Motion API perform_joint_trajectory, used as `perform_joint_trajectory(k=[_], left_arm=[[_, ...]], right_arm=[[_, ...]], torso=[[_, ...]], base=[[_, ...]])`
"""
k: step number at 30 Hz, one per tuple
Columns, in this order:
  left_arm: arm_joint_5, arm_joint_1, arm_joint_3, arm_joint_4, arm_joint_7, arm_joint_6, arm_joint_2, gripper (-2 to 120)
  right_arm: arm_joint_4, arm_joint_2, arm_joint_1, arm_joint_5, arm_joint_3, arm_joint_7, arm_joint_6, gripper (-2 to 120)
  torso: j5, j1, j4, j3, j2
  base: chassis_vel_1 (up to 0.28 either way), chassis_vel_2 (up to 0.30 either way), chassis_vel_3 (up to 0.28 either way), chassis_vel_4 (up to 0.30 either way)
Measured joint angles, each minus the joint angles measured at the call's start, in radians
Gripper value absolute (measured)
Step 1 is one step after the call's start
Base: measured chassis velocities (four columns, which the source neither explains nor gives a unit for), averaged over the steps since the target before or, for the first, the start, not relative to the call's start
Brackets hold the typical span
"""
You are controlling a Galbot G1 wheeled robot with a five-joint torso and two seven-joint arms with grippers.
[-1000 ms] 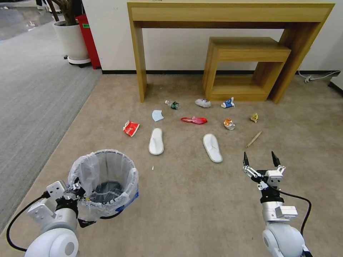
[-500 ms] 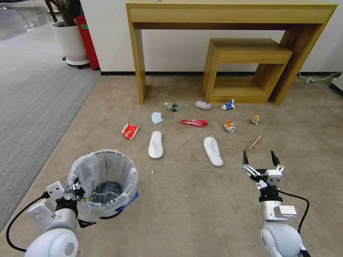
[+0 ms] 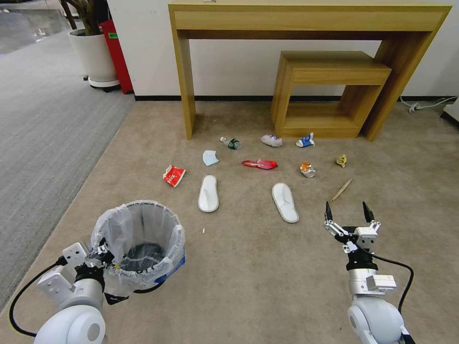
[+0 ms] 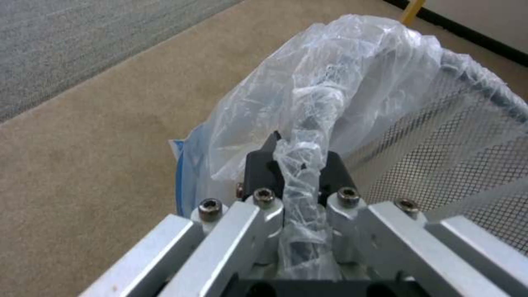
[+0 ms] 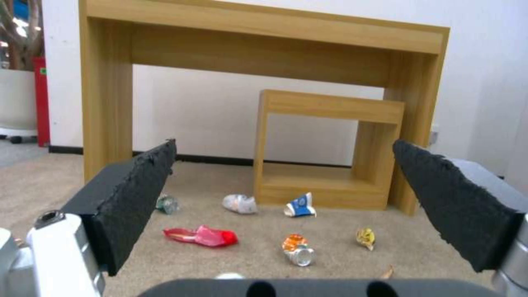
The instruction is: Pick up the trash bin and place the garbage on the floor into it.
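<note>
**Bin gripped at the rim, litter spread ahead**

Here, in the head view, the trash bin (image 3: 138, 246) stands upright at lower left with its mouth facing up, and the left gripper (image 3: 101, 252) is clamped on its bag-lined rim. The right gripper (image 3: 348, 211) hangs over the floor (image 3: 248, 267) at lower right, fingers spread wide and empty. The garbage lies ahead on the beige carpet: two white slippers (image 3: 208, 193) with their long axes running away from the robot, and the wooden stick (image 3: 341, 189) angled away to the right. Against half a second ago nothing has shifted — a second ago the whole scene sat slightly differently, a camera move.

In the left wrist view, the fingers (image 4: 263, 169) pinch a twist of plastic bag (image 4: 330, 95) at the mesh wall.

In the right wrist view, both black fingers (image 5: 132, 198) stand far apart — a red wrapper (image 5: 201, 237) and a crushed can (image 5: 298, 249) lie between them, farther off.
</note>
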Motion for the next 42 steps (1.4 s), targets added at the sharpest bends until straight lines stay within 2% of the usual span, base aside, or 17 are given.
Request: perform_joint_trajectory(k=[14,42], left_arm=[[-0.001,-0.004,-0.001,0.005,0.0,-0.002,0.001,3],[0.0,0.0,-0.001,0.001,-0.001,-0.005,0.001,3]], right_arm=[[-0.003,0.006,0.001,-0.002,-0.001,-0.002,0.001,100],[-0.006,0.012,-0.004,-0.024,0.002,-0.009,0.008,100]], torso=[[-0.0002,0.0,0.0001,0.0,0.0],[0.0,0.0,0.0001,0.0,0.0]], base=[[0.079,0.078,-0.086,-0.083],[0.0,0.0,0.0,0.0]])
